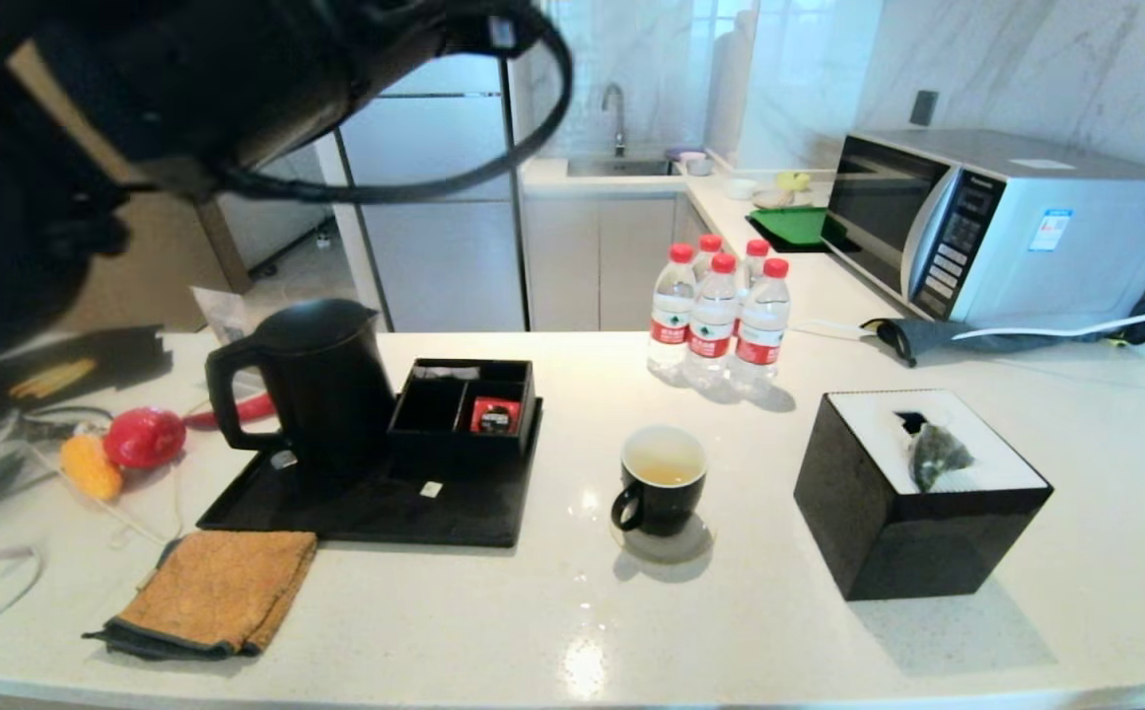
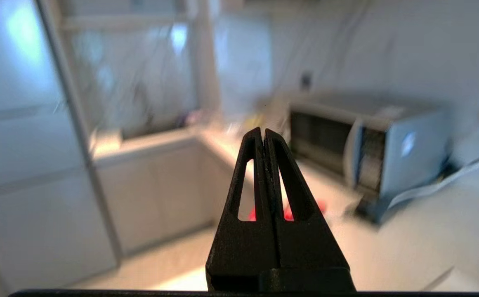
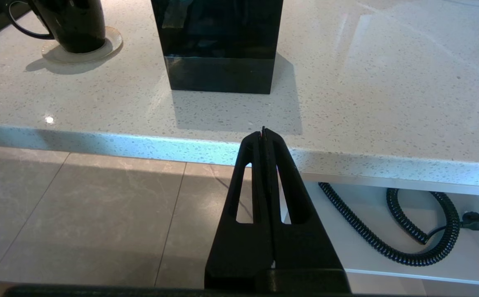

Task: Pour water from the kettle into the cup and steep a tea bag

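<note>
The tall black kettle (image 1: 321,380) stands upright on the black tray (image 1: 365,513), handle to the left. The black cup (image 1: 663,480) sits on a coaster mid-counter, with pale yellowish water (image 1: 664,469) in it; its lower body (image 3: 72,24) also shows in the right wrist view. The grey-green tea bag (image 1: 937,454) lies on top of the black tissue box (image 1: 912,513). My left arm (image 1: 138,89) is raised high at the upper left, and its gripper (image 2: 263,131) is shut on nothing, pointing across the kitchen. My right gripper (image 3: 263,131) is shut and empty, low before the counter's front edge.
A black organiser (image 1: 464,399) with a red sachet (image 1: 495,416) sits on the tray. Several red-capped bottles (image 1: 715,316) stand behind the cup, and a microwave (image 1: 1006,222) is at the back right. An orange cloth (image 1: 217,590) and toy vegetables (image 1: 143,437) lie at the left.
</note>
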Tool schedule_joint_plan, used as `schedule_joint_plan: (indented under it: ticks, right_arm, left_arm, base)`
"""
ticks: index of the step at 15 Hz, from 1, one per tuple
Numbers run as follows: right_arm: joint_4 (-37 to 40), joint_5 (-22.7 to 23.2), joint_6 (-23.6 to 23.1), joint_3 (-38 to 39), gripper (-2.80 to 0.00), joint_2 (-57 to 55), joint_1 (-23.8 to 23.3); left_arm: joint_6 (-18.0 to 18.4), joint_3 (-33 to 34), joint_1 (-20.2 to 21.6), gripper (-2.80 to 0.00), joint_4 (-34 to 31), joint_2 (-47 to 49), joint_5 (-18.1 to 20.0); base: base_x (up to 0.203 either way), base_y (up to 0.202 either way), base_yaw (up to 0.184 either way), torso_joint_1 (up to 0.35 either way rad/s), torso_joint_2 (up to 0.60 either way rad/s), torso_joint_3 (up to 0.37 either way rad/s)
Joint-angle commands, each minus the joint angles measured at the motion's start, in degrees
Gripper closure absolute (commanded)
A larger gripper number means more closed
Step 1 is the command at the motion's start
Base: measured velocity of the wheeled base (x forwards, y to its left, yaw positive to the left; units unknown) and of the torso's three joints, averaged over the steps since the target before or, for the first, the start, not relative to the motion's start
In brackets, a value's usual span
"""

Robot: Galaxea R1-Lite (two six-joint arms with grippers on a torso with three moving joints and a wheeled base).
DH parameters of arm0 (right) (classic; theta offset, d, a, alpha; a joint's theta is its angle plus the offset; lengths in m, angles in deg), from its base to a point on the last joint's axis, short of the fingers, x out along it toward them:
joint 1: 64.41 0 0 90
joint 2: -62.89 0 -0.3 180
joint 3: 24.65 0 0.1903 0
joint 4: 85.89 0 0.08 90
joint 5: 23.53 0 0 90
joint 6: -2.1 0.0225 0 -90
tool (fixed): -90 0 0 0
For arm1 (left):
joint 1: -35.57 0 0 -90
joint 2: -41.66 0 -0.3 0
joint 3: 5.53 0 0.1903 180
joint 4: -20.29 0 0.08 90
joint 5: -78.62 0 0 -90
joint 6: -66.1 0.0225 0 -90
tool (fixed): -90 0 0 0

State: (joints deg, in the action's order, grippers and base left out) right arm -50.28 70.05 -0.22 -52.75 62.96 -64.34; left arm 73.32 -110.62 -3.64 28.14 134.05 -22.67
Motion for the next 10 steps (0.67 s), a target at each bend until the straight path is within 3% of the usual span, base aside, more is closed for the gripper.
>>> schedule_joint_plan:
  ticks: [1,5,10]
  right_arm:
    - [0.1,0.0,-0.1,0.0,0.0,-0.1,0.0]
    - [0.1,0.0,-0.1,0.0,0.0,-0.1,0.0]
    - [0.1,0.0,-0.1,0.0,0.0,-0.1,0.0]
  left_arm:
    - [-1.9,11.5,6.6,0.0,-1.2,-11.1,0.0]
    - [-6.6,37.8,19.5,0.0,-2.4,-26.0,2.6]
    - [-8.0,70.0,30.6,0.0,-4.7,-52.8,5.1]
  base:
    - [0.0,0.0,0.0,0.0,0.0,0.0]
    - [0.0,0.0,0.0,0.0,0.0,0.0]
    - [0.0,0.0,0.0,0.0,0.0,0.0]
